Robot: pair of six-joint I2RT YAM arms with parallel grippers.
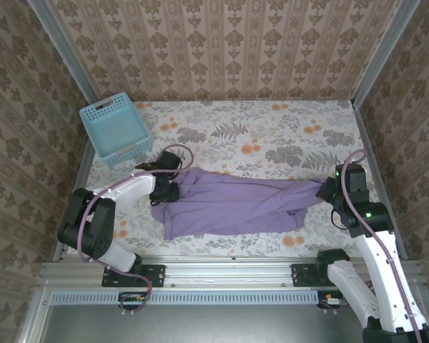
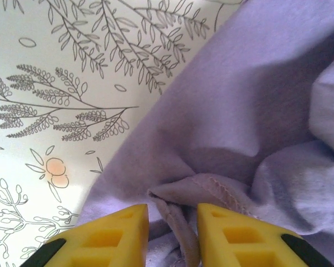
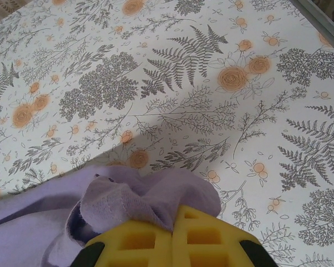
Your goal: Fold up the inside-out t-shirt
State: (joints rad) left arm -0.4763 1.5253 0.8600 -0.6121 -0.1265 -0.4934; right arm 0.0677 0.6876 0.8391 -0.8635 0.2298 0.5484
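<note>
The shirt (image 1: 229,204) lies stretched left to right across the near half of the table (image 1: 272,136), plain purple face up, with one end at each gripper.

The left gripper (image 1: 164,191) sits low at the shirt's left end. In the left wrist view its jaws (image 2: 172,214) stand partly spread. A stitched hem fold runs up through the gap between the yellow fingertips (image 2: 119,222). The fold lies against the right finger, and a sliver of space shows beside the left one, so there is no firm pinch.

The right gripper (image 1: 329,187) is at the shirt's right end. Its jaws (image 3: 173,222) are pressed together on a bunched wad of cloth that puffs out above the fingertips (image 3: 211,233).

A blue basket (image 1: 114,128) stands at the far left corner, apart from the shirt.
</note>
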